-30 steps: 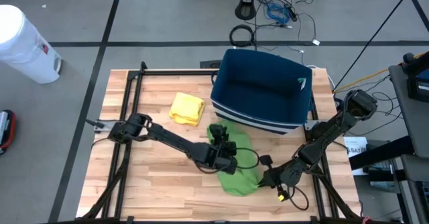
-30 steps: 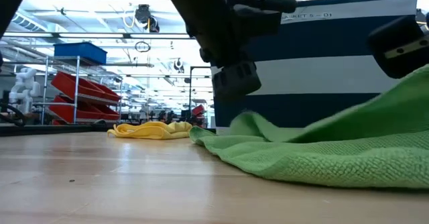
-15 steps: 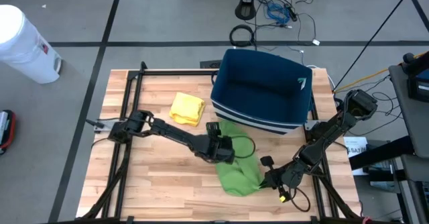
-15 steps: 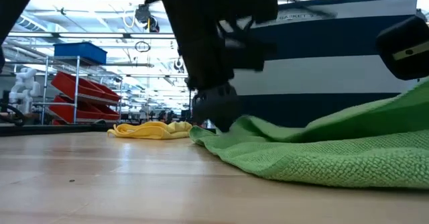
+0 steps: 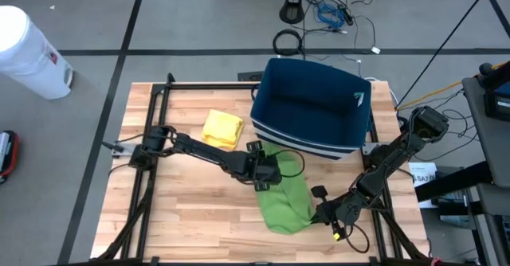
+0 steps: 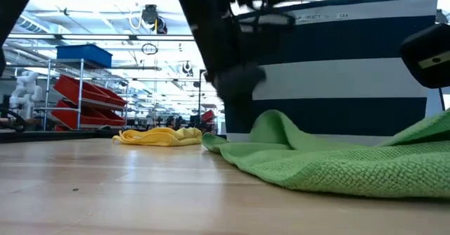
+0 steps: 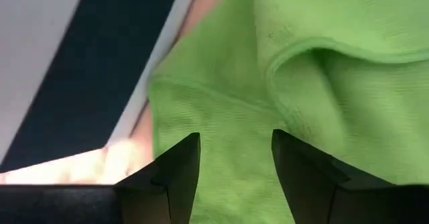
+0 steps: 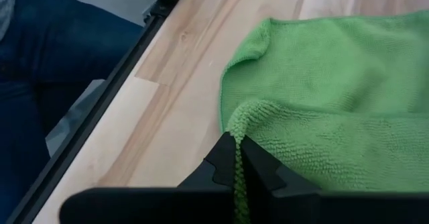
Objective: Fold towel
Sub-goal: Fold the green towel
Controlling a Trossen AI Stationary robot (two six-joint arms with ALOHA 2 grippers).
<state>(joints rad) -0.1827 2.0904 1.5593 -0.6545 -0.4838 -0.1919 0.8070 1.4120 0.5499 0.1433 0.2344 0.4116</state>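
Right gripper (image 8: 236, 158) pinched shut on the near corner of the green towel (image 5: 285, 196), apparently to anchor it on the wooden table (image 5: 183, 210); left gripper (image 7: 233, 158) spread, empty, over the far edge beside the navy basket (image 5: 311, 107).

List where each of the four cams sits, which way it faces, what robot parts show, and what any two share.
High: above the table, straight down; both arms, left gripper over the green towel, right gripper at its edge, by the blue basket.
Low: table height, level across toward the room; left arm hangs over the towel.
Left wrist: looks past its open fingers onto the towel.
Right wrist: looks past its shut fingers, pinching a towel corner.
Shared: high and low both show the yellow cloth and basket.
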